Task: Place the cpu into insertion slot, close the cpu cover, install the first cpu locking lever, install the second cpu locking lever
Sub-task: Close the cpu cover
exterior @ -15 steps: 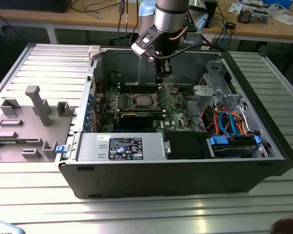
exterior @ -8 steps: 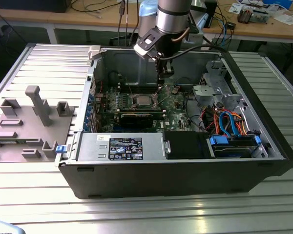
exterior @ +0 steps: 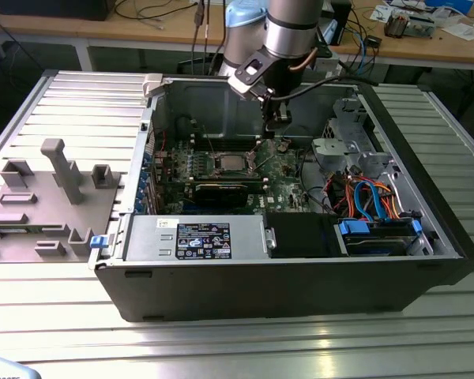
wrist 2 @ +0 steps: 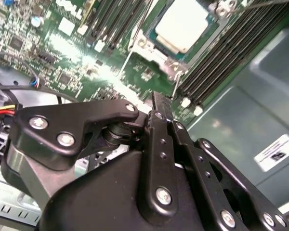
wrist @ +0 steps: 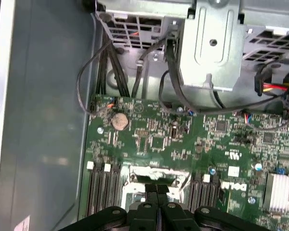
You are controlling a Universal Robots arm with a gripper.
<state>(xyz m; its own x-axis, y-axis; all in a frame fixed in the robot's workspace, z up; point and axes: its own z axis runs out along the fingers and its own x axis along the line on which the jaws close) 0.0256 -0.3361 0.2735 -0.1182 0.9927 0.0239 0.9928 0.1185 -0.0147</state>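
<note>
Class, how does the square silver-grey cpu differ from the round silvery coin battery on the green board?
The square silver-grey cpu has straight edges; the round coin battery is a disc. The cpu sits in a metal-rimmed socket between memory slots; the battery sits on open board. Both are flat, metallic.

matt silver metal cpu [wrist 2: 180, 24], glossy green board [wrist: 154, 144]

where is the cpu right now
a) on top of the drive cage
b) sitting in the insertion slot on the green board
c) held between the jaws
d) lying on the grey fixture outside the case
b: in the second wrist view the cpu lies silver top up inside the metal rim of the insertion slot, out beyond the tip of the gripper.
</note>
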